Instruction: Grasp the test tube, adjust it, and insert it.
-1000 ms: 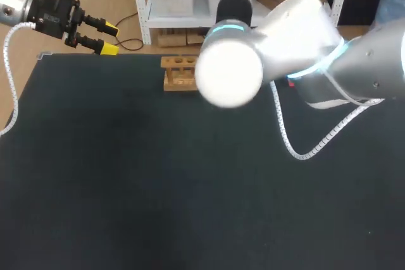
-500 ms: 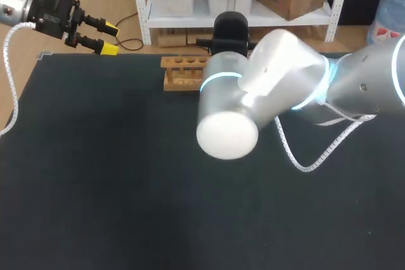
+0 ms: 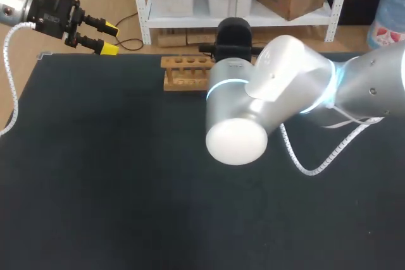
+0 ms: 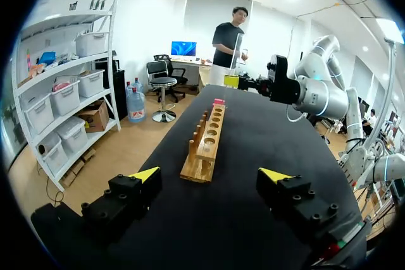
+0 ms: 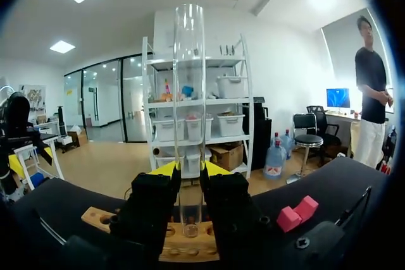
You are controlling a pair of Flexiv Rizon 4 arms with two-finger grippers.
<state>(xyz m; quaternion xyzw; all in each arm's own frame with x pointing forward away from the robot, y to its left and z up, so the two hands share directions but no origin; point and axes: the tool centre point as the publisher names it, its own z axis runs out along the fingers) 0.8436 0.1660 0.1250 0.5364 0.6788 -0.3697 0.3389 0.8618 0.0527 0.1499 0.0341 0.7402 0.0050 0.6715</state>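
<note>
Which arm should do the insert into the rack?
Right. The right tool holds the tube upright over the rack; the left tool is open, empty, back from the rack's end.

The clear test tube [image 5: 188, 93] stands upright, gripped by the right hand [image 5: 189, 170]. Its rounded end hangs over the wooden rack [image 5: 96, 217].
</note>
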